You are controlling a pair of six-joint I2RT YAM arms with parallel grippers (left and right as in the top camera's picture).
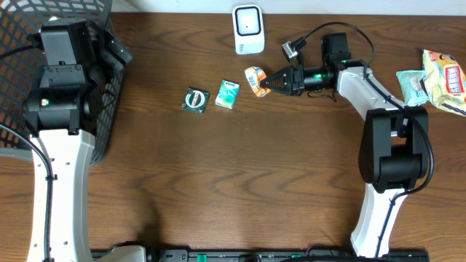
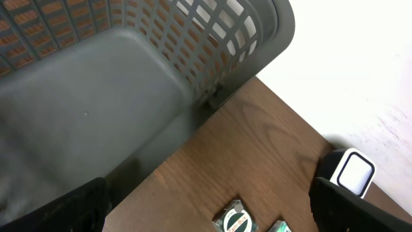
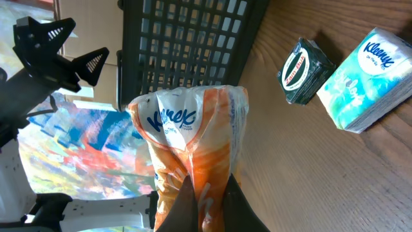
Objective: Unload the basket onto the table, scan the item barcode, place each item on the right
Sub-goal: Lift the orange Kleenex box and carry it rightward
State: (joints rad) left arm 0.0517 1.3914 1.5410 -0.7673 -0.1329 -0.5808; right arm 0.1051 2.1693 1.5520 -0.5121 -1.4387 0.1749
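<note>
The orange tissue pack is clamped in my right gripper, so I count the pickup as done. The white scanner stands near, at the pack's 12 o'clock. I judge the barcode not yet presented to it. My left gripper hangs with its jaws wide apart over the basket, at 9 o'clock.

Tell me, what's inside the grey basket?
The left wrist view shows only bare grey floor in the basket. From overhead, the left arm covers most of it, so the rest is hidden.
</note>
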